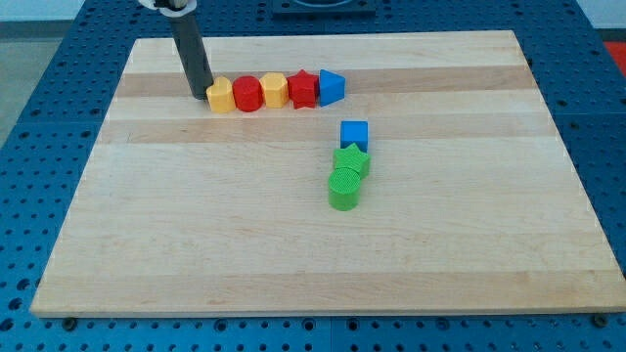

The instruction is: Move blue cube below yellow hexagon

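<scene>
While my tip (pixel 200 96) touches the yellow heart (pixel 222 96) at its nine o'clock, a bare tool grasping nothing, the blue cube (pixel 354 133) sits well apart at four o'clock; the move seems unstarted.

Wooden board (pixel 196 244): five-block row near top; blue cube (pixel 354 133), two green blocks mid-board.

Desk (pixel 323 264): pale wooden board with lengthwise grain and slightly darker plank bands, filling most of the view, evenly lit without hard shadows. Base surface (pixel 39 117): blue perforated plate with a regular grid of small holes, showing around all four sides of the board. Along the view's top edge, dark grey fixtures (pixel 323 8), cropped and not identifiable.
</scene>
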Robot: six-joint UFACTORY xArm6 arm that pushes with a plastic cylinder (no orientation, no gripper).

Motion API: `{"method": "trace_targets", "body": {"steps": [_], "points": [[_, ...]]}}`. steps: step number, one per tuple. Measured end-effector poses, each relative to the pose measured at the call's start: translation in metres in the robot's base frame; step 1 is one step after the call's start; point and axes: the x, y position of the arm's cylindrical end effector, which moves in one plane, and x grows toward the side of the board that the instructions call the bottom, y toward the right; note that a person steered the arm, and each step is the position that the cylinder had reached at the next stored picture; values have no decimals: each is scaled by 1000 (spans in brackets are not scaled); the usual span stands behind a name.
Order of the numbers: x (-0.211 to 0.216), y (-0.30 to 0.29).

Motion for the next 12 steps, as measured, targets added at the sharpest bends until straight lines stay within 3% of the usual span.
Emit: {"method": "trace_targets", "body": {"steps": [1,3,4,5,9,10,11,12], "points": [[18,0],[182,27],[218,74],[218,139],[222,284],[219,296],[172,292],[162,290]]}}
